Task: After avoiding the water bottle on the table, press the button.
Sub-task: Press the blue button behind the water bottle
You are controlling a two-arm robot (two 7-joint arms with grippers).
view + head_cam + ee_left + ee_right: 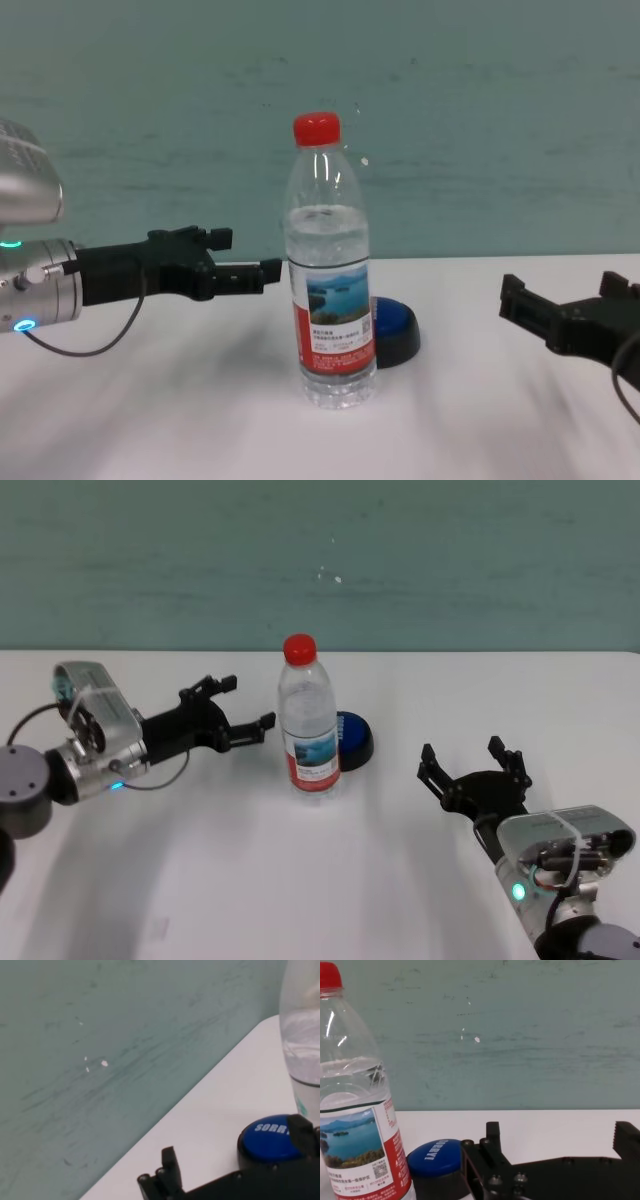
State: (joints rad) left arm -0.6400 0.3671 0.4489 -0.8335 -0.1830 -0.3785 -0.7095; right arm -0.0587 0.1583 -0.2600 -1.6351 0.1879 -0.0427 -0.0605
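The water bottle [308, 720], clear with a red cap and a red label showing a lake, stands upright in the middle of the white table [200, 860]. Just behind it to the right sits the blue-topped button [355, 738] on its black base, partly hidden by the bottle. My left gripper [243, 705] hovers open, close to the bottle's left side and pointing at it. In the left wrist view the button [267, 1140] shows between the fingers, with the bottle [302, 1035] beside it. My right gripper [465, 752] is open, well to the right of the bottle and nearer to me.
A teal wall [320, 560] runs along the table's far edge. Bare tabletop lies in front of the bottle and on both sides of it.
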